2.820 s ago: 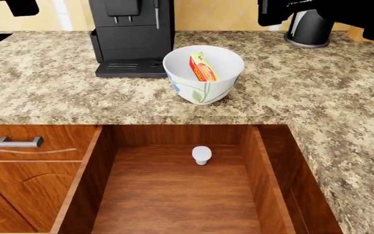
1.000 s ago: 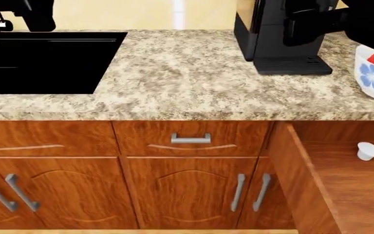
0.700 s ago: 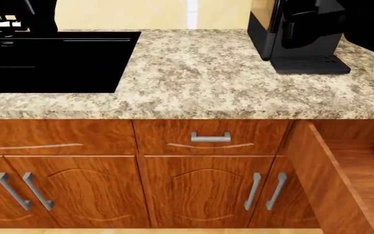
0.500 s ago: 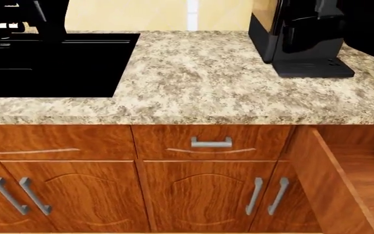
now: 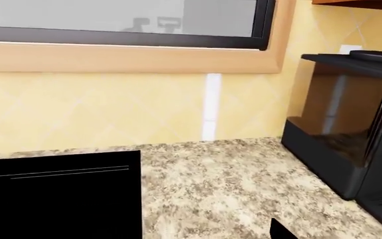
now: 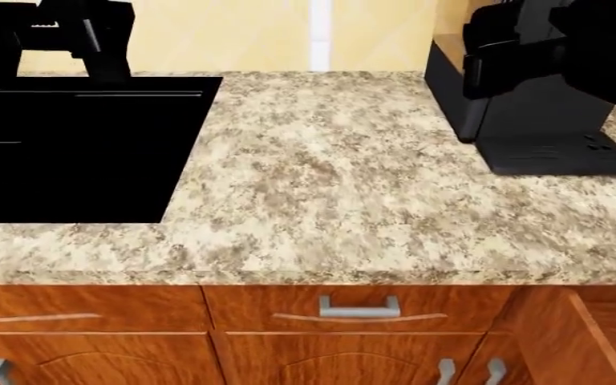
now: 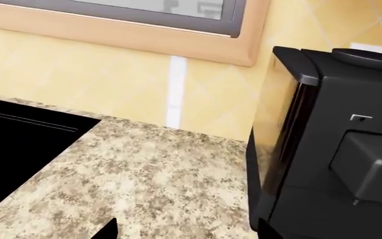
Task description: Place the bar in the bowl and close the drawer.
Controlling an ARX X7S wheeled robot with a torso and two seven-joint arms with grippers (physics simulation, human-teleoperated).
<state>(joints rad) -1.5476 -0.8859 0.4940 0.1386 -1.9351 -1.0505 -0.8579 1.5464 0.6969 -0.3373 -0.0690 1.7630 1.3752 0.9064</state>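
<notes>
Left claw (image 6: 78, 32) dark above the black inset panel (image 6: 73, 144), grip impossible to tell, then speckled worktop (image 6: 330, 184), right claw (image 6: 532, 56) before the coffee machine (image 6: 544, 128), likewise unreadable, and open drawer (image 6: 597, 341) at lower right.

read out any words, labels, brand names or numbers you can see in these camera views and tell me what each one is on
No readable text shows in any of the three views.
The coffee machine carries one small pale mark on its front in the right wrist view, too small to read.
The granite counter, the black sink and the wooden cabinet fronts bear no lettering.
</notes>
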